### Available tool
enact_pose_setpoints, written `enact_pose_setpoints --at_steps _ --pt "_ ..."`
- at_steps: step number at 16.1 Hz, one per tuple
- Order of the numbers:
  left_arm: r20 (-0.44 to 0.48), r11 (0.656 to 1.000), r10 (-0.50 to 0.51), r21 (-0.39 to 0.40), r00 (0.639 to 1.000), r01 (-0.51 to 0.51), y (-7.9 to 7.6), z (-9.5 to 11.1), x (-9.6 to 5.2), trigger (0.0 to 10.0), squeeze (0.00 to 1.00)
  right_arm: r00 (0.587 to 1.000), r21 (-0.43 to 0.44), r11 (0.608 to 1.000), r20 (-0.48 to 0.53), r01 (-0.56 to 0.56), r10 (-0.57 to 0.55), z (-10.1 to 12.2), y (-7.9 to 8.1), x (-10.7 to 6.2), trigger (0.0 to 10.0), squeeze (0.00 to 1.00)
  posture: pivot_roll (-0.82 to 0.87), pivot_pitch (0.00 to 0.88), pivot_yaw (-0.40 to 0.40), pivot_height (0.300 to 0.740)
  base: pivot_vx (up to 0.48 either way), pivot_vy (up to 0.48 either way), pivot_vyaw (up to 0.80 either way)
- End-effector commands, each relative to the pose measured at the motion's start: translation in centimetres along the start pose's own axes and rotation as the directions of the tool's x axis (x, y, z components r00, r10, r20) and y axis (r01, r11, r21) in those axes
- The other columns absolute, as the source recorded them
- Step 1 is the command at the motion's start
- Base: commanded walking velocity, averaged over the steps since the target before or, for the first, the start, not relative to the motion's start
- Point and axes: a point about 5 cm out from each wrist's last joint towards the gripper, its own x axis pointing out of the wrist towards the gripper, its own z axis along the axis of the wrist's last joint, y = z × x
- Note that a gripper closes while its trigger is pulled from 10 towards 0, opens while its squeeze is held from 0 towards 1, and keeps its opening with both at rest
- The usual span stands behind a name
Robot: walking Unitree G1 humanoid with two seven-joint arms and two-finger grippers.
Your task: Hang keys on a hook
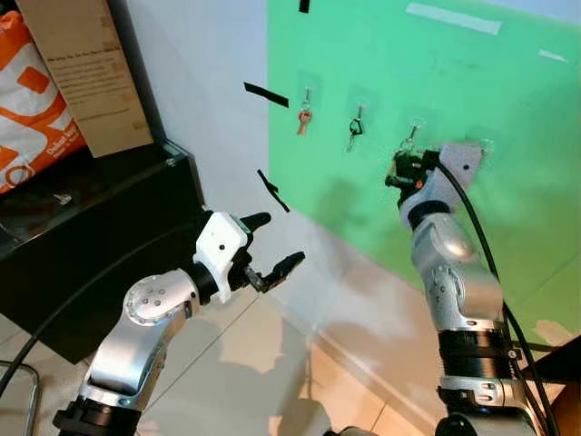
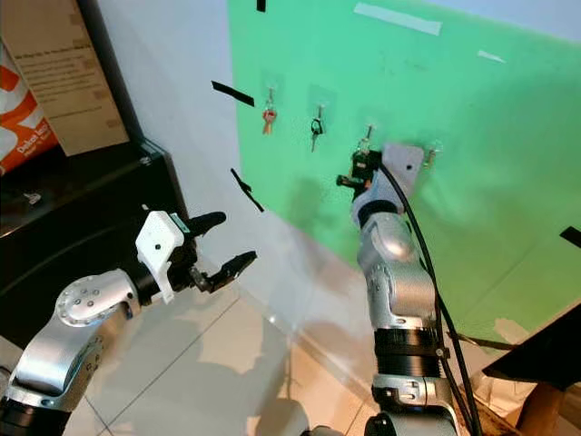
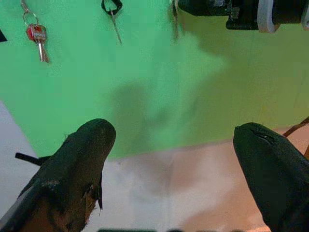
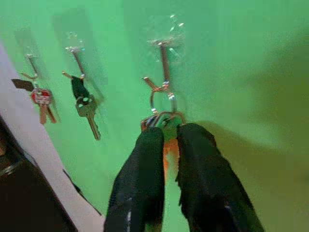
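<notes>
Right wrist view | right tool (image 4: 166,140) clenched on keys (image 4: 169,145), ring at hook (image 4: 164,58) | left tool (image 1: 272,247) released, idle

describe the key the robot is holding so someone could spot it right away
On the green wall panel runs a row of clear hooks. The right gripper pinches an orange key by the third hook. The red key and black key hang free.

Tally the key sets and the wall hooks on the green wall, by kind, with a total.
Key sets: 3, namely the red keys, the black keys, and the orange keys pinched in the right gripper at the third hook.
Wall hooks: 4, the fourth hook bare.
Total: 7.
The left gripper is open, away from the wall.
</notes>
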Motion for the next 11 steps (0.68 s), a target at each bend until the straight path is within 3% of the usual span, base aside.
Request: enact_pose_setpoints --at_steps 1,5,6,8,11 --pt "0.040 1.000 0.015 0.004 0.999 -0.016 0.3 0.8 0.1 10.0 0.00 0.999 -0.055 0.998 0.046 0.009 -0.006 0.6 -0.3 -0.2 10.0 1.00 0.00 0.000 -0.014 0.740 0.000 0.000 0.00" --pt "0.105 0.997 0.061 -0.059 0.993 -0.055 0.5 1.3 0.0 10.0 0.00 1.000 -0.063 0.998 0.011 -0.013 0.014 -0.4 -1.1 -1.2 10.0 1.00 0.00 0.000 -0.021 0.740 0.000 0.000 0.00" --pt "0.096 0.987 0.155 -0.057 0.983 -0.150 1.2 1.2 -0.1 10.0 0.00 0.992 -0.073 0.990 -0.058 -0.118 0.114 -1.7 -0.8 -2.5 10.0 1.00 -0.01 0.000 -0.029 0.740 0.000 0.000 0.51" --pt "0.068 0.971 0.238 -0.043 0.969 -0.235 1.7 0.6 -0.5 10.0 0.00 0.967 -0.144 0.961 -0.140 -0.234 0.215 -3.3 0.2 -3.6 10.0 1.00 -0.02 0.000 -0.028 0.740 0.000 0.000 0.80" --pt "0.030 0.940 0.335 -0.079 0.942 -0.332 1.9 -0.1 -1.3 10.0 0.00 0.956 -0.130 0.959 -0.184 -0.253 0.227 -4.2 0.6 -4.4 10.0 1.00 -0.04 0.000 -0.017 0.740 0.000 0.000 0.80"
